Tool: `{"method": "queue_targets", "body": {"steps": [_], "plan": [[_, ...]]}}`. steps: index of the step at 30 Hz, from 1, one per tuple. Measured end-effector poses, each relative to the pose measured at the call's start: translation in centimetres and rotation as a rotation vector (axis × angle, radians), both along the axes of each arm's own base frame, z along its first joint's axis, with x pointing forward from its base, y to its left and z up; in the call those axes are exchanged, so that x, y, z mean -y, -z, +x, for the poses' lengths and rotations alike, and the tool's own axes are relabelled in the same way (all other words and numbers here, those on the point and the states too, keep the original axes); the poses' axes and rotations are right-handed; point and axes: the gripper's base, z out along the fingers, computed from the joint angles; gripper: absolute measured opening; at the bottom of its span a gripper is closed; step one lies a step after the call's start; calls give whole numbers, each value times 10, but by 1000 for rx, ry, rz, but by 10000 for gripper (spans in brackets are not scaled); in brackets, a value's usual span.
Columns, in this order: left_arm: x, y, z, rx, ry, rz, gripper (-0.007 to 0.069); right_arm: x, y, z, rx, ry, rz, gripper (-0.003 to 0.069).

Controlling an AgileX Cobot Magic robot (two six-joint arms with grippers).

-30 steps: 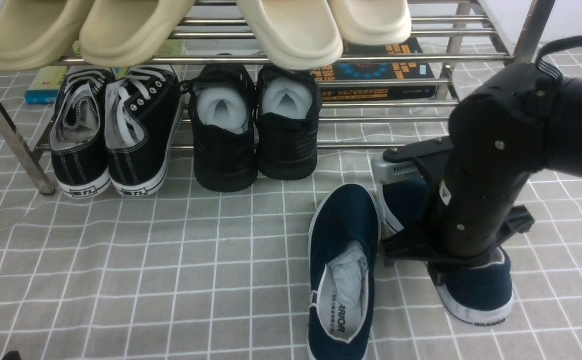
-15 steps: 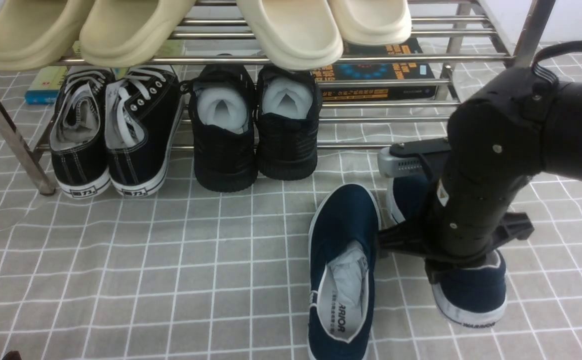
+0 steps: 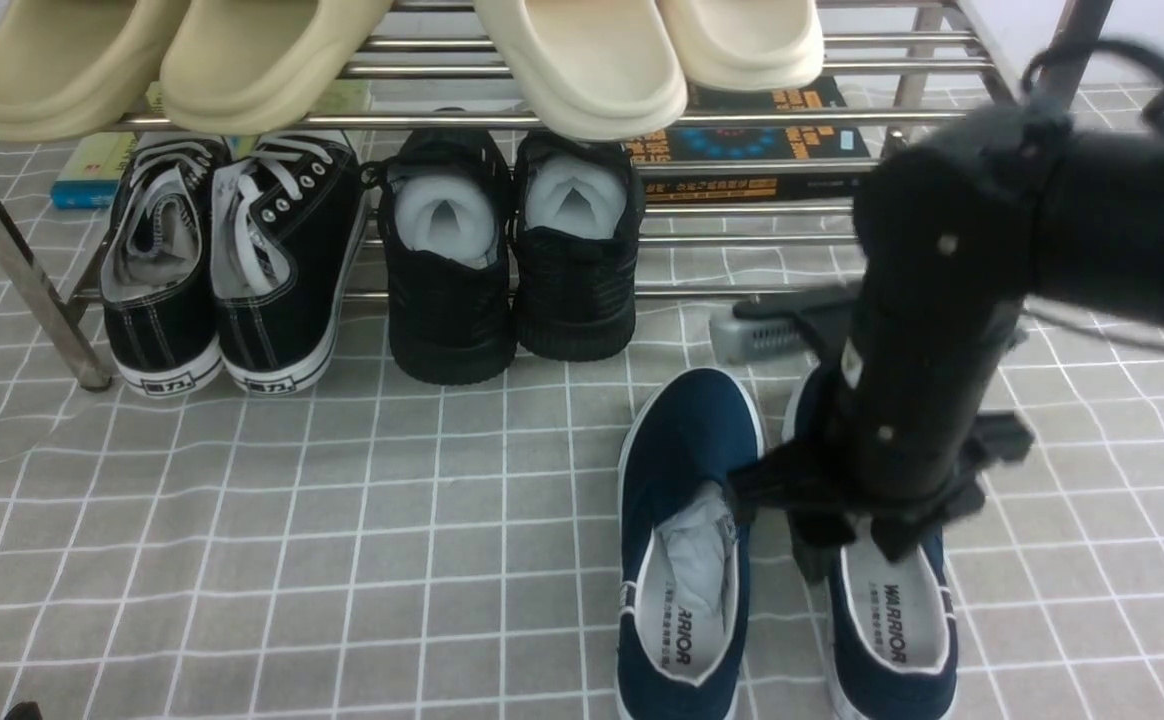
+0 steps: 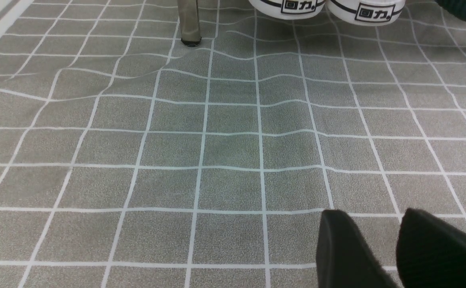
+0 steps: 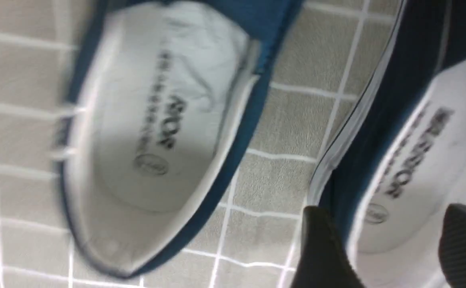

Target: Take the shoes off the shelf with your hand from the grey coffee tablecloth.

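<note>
Shoes of the pair both lie on the grey coffee tablecloth (image 3: pixel 292 550), near the jaws of the right arm (image 3: pixel 942 270). The right shoe (image 3: pixel 892 690) is directly under them, partly hidden by the arm. The left shoe (image 3: pixel 687 440) lies just to their left, apart from its mate. Both long axes run nearly parallel, toes leading off toward the shelf (image 3: pixel 762 292) beyond the jaws, heels on the robot's side of them.

The right jaws stand well apart, with their fingers (image 5: pixel 321 248) over the heel part of the right shoe: one by its inner side, the other over the opening. They clench nothing; whether a finger brushes the canvas or lining, I cannot tell.

The left jaws stand parted too, fingers (image 4: pixel 345 248) above bare cloth with nothing between them. Both shoes are well to the right of those jaws, so the right arm is plainly nearer.

With the shoes off the shelf and side by side, the taking-down looks essentially done. The next move probably calls for the right jaws to lift straight up before travelling; drawn sideways while low, a finger could catch the shoe's collar and twist it out of line.
</note>
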Motion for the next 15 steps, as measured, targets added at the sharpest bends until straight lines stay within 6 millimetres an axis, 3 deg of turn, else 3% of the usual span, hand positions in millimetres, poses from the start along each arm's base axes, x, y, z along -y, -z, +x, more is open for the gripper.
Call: {"method": "queue_targets", "body": {"steps": [4, 7, 9, 12, 15], "plan": [[0, 0, 0, 0, 0, 0, 240, 14, -41, -12, 130, -91, 24, 246], [0, 0, 0, 0, 0, 0, 240, 33, -76, -35, 226, -129, 66, 75], [0, 0, 0, 0, 0, 0, 240, 48, -96, -56, 287, -135, 103, -1], [0, 0, 0, 0, 0, 0, 240, 76, -112, -91, 359, -153, 142, -15], [0, 0, 0, 0, 0, 0, 240, 97, -109, -119, 502, -204, 207, -15]]}}
